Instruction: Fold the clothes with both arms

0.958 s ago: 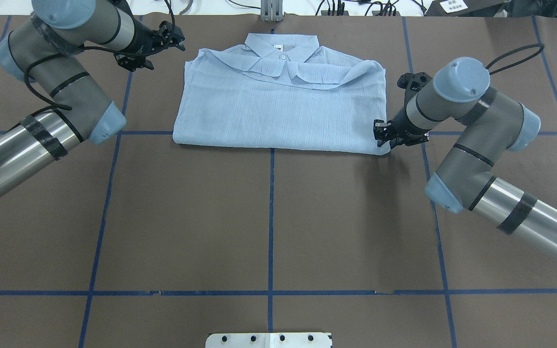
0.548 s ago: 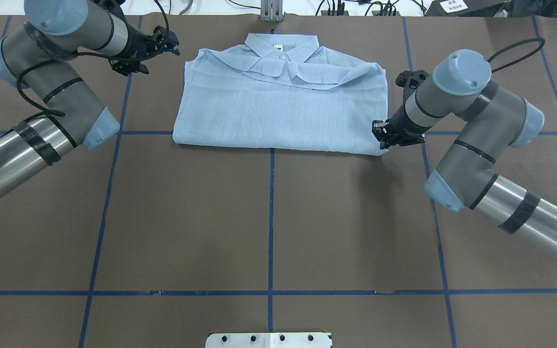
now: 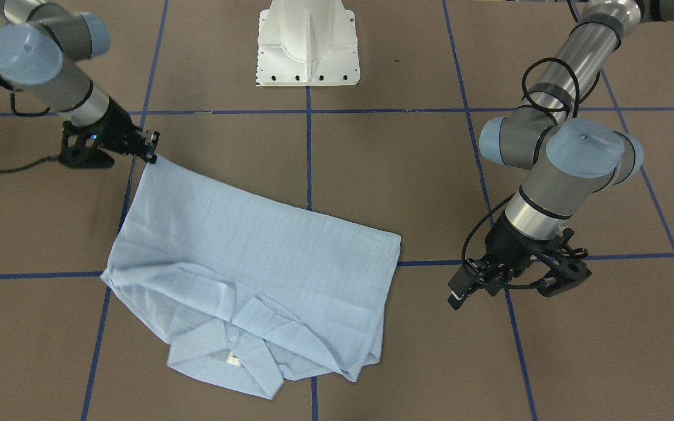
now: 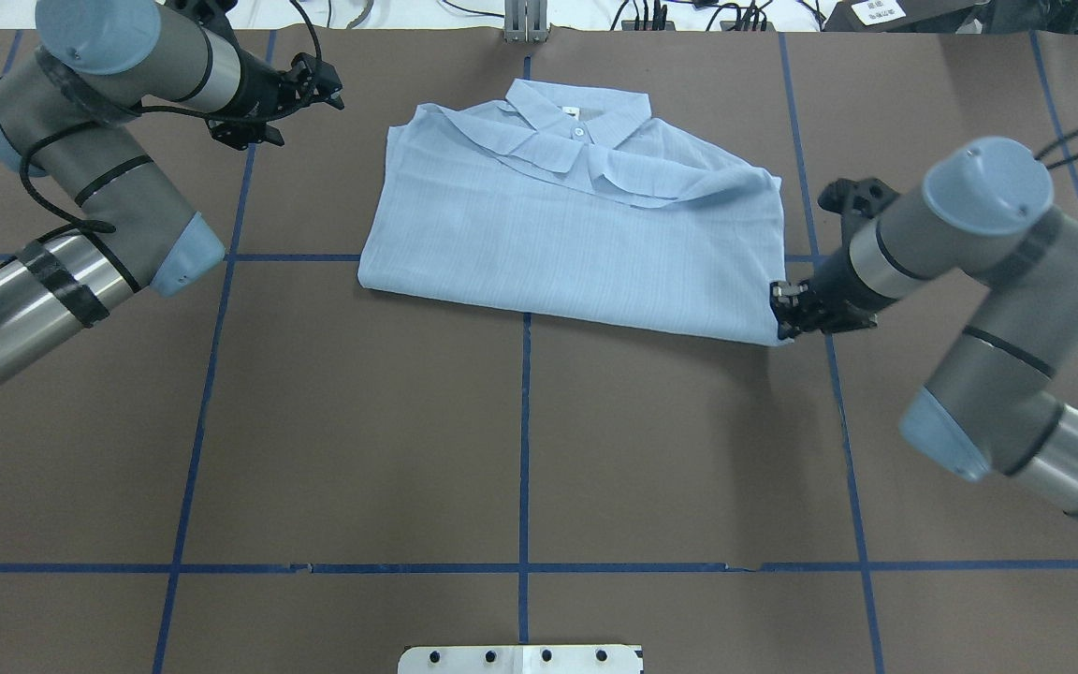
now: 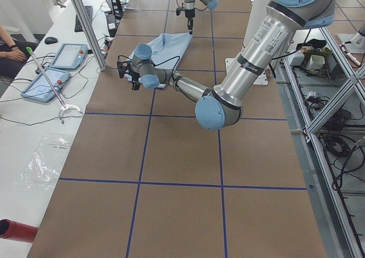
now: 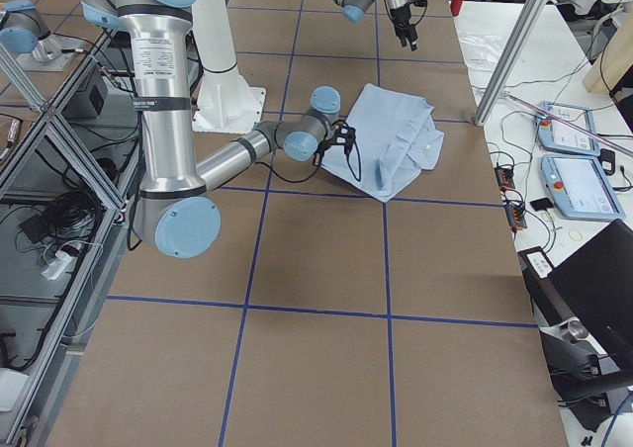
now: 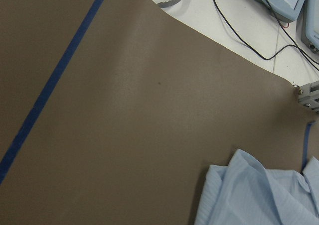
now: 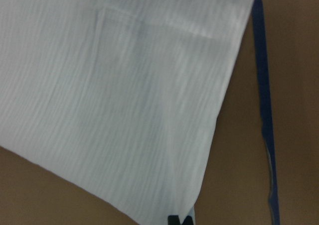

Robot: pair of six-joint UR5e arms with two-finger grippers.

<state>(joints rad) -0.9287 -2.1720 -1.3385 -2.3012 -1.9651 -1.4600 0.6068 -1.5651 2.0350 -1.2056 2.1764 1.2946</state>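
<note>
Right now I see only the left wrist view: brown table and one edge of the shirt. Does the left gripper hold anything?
Observer: No. The left gripper holds nothing and is apart from the shirt.
Operator: And the right gripper?
Observer: The right gripper pinches the shirt's corner nearest the robot, on its right.
Operator: How does the shirt lie?
Observer: As a folded rectangle, with the collar on top at the far edge.
</note>
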